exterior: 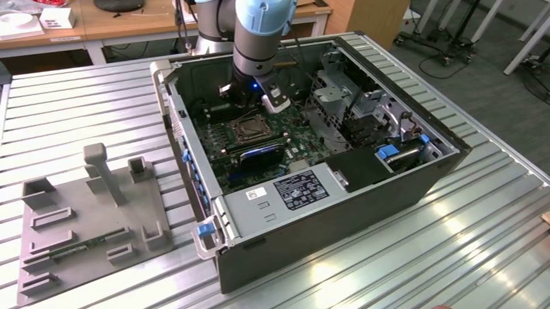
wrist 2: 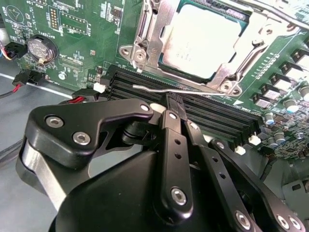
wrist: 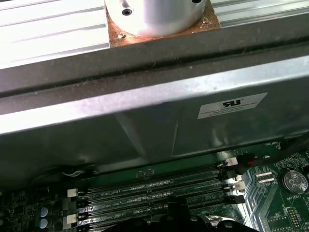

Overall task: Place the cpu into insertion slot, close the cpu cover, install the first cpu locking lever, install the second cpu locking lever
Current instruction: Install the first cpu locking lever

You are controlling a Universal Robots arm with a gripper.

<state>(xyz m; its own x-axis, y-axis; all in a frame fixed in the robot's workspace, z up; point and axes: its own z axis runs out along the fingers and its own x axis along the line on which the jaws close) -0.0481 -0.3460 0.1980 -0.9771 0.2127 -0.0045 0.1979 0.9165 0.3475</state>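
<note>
**Inspector:** State of the pincer (wrist 2: 174, 100)?

**Assistant:** Its 2 fingers are pressed together at the tips, with nothing seen between them. It hangs low over the black memory slots (wrist 2: 217, 113), inside the computer case (exterior: 413, 174).

**Inspector:** And the chip (wrist 2: 203, 41)?

**Assistant:** It is seated in the socket (exterior: 230, 129), straight ahead of the fingertips and beyond the memory slots. The cover (wrist 2: 153, 34) lies flat over it, framing its pale face.

**Inspector:** Any lever?

**Assistant:** 1 thin wire lever (wrist 2: 159, 89) lies between the fingertips and the socket, just ahead of the tips. Contact cannot be confirmed, nor whether it is hooked down.

**Inspector:** Which relation matters most?

**Assistant:** By his judgement, the lever's lie. Its long axis runs crosswise to the fingers, along the socket's nearest edge and parallel to the memory slots. The chip sits further on in the same direction. With 1 arm present, no question of nearness arises.
</note>
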